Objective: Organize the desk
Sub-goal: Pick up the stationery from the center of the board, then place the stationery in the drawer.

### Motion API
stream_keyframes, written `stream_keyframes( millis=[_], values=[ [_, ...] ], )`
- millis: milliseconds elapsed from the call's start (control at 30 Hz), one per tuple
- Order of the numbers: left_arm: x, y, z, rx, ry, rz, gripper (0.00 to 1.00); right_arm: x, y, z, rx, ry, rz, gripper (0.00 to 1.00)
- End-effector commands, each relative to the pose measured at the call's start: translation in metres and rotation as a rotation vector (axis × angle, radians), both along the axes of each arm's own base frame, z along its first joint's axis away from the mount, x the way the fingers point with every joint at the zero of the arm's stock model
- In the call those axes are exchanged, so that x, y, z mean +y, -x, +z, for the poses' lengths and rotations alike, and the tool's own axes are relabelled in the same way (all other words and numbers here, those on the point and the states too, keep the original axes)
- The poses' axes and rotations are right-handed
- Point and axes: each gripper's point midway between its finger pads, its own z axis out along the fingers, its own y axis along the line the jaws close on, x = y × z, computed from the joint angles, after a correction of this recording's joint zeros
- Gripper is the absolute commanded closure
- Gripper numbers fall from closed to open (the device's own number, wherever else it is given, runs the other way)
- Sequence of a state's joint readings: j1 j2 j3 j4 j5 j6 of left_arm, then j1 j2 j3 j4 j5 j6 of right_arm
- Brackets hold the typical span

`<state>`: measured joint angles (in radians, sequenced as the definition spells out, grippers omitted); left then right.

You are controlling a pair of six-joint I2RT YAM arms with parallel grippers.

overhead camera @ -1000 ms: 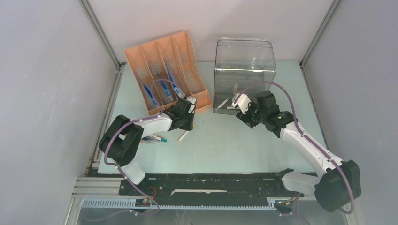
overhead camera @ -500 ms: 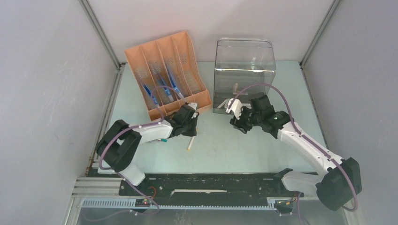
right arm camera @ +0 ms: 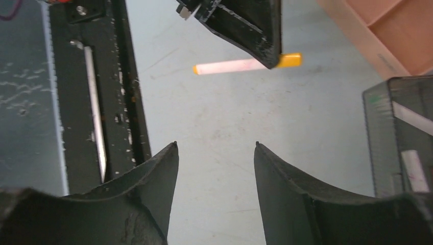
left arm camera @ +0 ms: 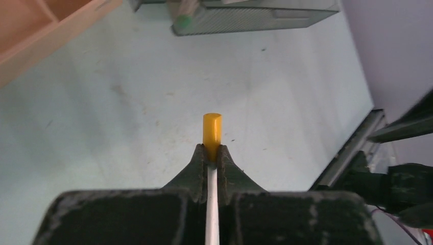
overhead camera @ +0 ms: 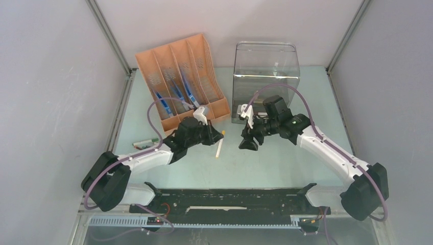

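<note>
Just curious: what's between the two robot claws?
A yellow-capped white pen, clamped in the left gripper; beyond it, bare desk to the open right gripper. Top view shows it.

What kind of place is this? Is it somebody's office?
Probably a robot test booth dressed as an office: plain walls around a desk, an orange file sorter, and the left end effector gripping a yellow-capped pen.

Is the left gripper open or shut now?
Shut on the white pen: the left gripper clamps both sides of its shaft, below the yellow cap.
</note>
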<state>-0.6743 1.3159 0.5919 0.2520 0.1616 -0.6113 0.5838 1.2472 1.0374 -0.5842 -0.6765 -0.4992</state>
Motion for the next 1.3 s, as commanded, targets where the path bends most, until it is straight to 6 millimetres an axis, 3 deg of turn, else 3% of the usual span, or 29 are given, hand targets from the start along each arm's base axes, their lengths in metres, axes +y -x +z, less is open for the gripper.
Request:
stream_keyframes(
  millis=[0, 367, 567, 833, 1067, 1200, 1267],
  values=[
    [-0.025, -0.002, 0.064, -0.136, 0.237, -0.06, 1.0, 0.014, 0.009, 0.026, 0.112, -0.104, 0.012, 0.33],
    [-0.037, 0.002, 0.135, -0.327, 0.446, -0.025, 1.0, 0.019, -0.024, 0.038, 0.286, -0.203, -0.22, 0.29],
    [-0.04, 0.004, 0.156, -0.369, 0.523, 0.0, 1.0, 0.024, -0.019, 0.046, 0.356, -0.271, -0.215, 0.29],
    [-0.046, 0.009, 0.171, -0.401, 0.558, 0.01, 1.0, 0.029, -0.021, 0.04, 0.42, -0.285, -0.231, 0.33],
    [-0.048, 0.01, 0.177, -0.415, 0.571, 0.012, 1.0, 0.035, -0.016, 0.032, 0.47, -0.282, -0.209, 0.47],
    [-0.048, 0.011, 0.177, -0.419, 0.573, 0.007, 1.0, 0.039, -0.014, 0.025, 0.49, -0.268, -0.193, 0.87],
    [-0.047, 0.012, 0.178, -0.437, 0.562, 0.0, 0.99, 0.041, -0.014, 0.023, 0.471, -0.257, -0.188, 0.99]
  ],
)
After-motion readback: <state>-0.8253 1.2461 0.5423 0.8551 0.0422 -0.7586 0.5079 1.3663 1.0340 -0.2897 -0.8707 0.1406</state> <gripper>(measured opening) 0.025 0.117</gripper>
